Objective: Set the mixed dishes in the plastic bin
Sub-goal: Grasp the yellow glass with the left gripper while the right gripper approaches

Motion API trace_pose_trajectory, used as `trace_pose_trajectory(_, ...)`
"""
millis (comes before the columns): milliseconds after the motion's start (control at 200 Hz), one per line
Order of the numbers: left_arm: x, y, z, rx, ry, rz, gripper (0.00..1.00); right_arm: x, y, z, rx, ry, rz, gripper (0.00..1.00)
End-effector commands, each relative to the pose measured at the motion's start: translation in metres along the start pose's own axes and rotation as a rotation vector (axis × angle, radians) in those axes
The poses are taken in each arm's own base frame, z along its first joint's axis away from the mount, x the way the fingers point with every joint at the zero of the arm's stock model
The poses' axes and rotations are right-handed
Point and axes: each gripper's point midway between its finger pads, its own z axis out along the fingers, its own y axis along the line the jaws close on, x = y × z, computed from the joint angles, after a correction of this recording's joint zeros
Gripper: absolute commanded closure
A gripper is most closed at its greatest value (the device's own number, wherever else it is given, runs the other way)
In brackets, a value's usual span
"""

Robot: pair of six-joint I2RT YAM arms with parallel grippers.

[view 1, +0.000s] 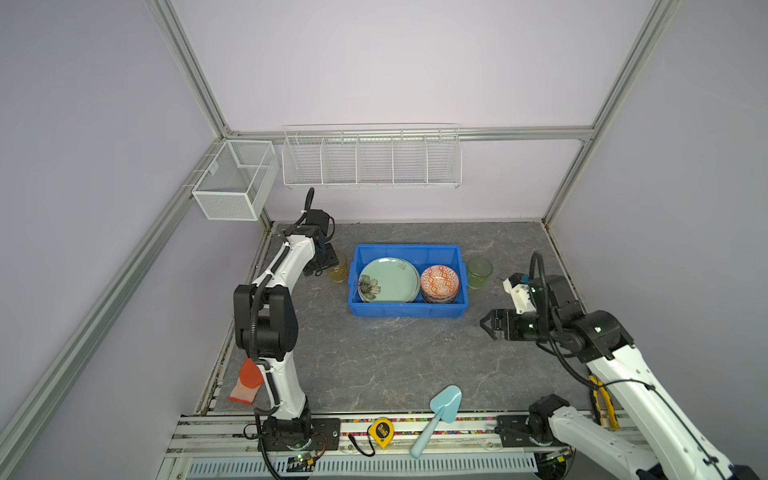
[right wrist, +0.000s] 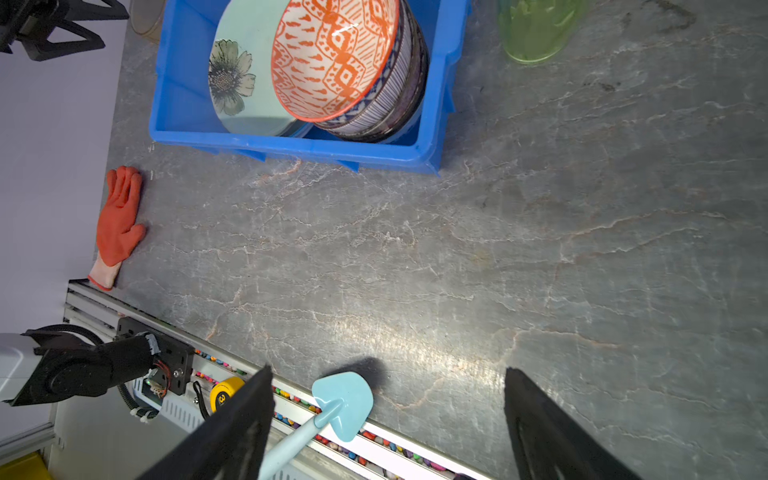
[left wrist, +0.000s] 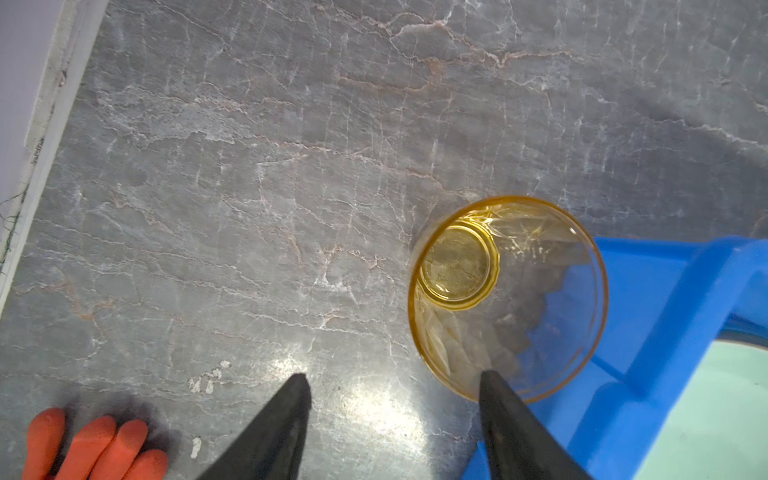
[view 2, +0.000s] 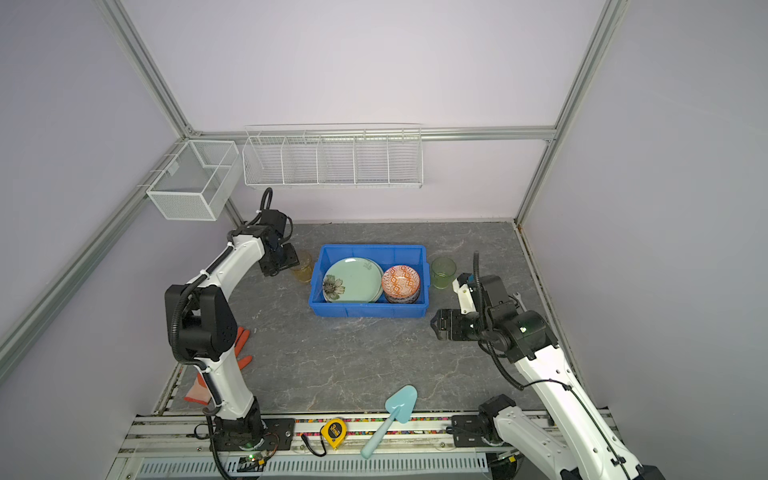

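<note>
The blue plastic bin (view 1: pixel 407 309) (view 2: pixel 370 311) sits mid-table. Inside it lie a mint green plate with a flower (view 1: pixel 390 278) and an orange-patterned bowl (view 1: pixel 439 280) stacked on other bowls (right wrist: pixel 399 95). An amber cup (view 1: pixel 338 270) (left wrist: pixel 507 299) stands upright just left of the bin. My left gripper (left wrist: pixel 394 379) (view 1: pixel 332 259) hangs over it, open, one fingertip (left wrist: pixel 488 376) over the cup's rim and the other outside it. A green cup (view 1: pixel 479 272) (right wrist: pixel 536 29) stands right of the bin. My right gripper (view 1: pixel 484 323) (right wrist: pixel 388 370) is open and empty, off the bin's near right corner.
A teal scoop (view 1: pixel 440 409) and a yellow tape measure (view 1: pixel 381 432) lie at the table's front edge. An orange glove (view 1: pixel 248 380) lies front left by the left arm. White wire baskets (view 1: pixel 235 178) (view 1: pixel 370 158) hang on the back wall.
</note>
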Motion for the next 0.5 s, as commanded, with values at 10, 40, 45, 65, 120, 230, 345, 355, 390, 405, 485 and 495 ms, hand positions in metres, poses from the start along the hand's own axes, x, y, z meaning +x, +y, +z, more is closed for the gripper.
trace_pose_trajectory(10,-0.005,-0.001,0.005,-0.009,0.011,-0.012,0.38,0.016,-0.014,-0.003,0.061,0.026,0.021,0.12)
trace_pose_trajectory(40,-0.005,-0.001,0.007,-0.014,0.013,-0.01,0.4,0.017,-0.016,-0.003,0.067,0.026,0.024,0.12)
trace_pose_trajectory(45,-0.005,-0.001,0.007,-0.013,0.013,-0.01,0.4,0.018,-0.016,-0.004,0.068,0.026,0.025,0.12)
trace_pose_trajectory(65,-0.006,-0.001,0.009,-0.015,0.014,-0.01,0.41,0.018,-0.017,-0.004,0.07,0.022,0.026,0.12)
trace_pose_trajectory(120,-0.005,-0.002,0.014,-0.016,0.021,-0.01,0.42,0.021,-0.02,-0.006,0.079,0.018,0.033,0.12)
trace_pose_trajectory(230,-0.005,-0.005,0.02,-0.01,0.031,-0.011,0.45,0.025,-0.022,-0.007,0.085,0.015,0.044,0.12)
trace_pose_trajectory(345,-0.007,-0.007,0.021,-0.004,0.028,-0.011,0.51,0.028,-0.024,-0.008,0.089,0.012,0.054,0.12)
trace_pose_trajectory(355,-0.007,-0.007,0.022,-0.003,0.029,-0.012,0.52,0.028,-0.024,-0.008,0.09,0.012,0.054,0.12)
trace_pose_trajectory(390,-0.007,-0.008,0.023,0.002,0.032,-0.012,0.55,0.029,-0.025,-0.008,0.092,0.011,0.056,0.12)
trace_pose_trajectory(405,-0.007,-0.009,0.023,0.005,0.033,-0.012,0.56,0.029,-0.026,-0.008,0.094,0.01,0.057,0.12)
trace_pose_trajectory(485,-0.006,-0.01,0.026,0.008,0.04,-0.012,0.59,0.03,-0.027,-0.008,0.098,0.012,0.061,0.12)
trace_pose_trajectory(495,-0.005,-0.01,0.026,0.007,0.041,-0.011,0.59,0.03,-0.026,-0.008,0.097,0.012,0.062,0.12)
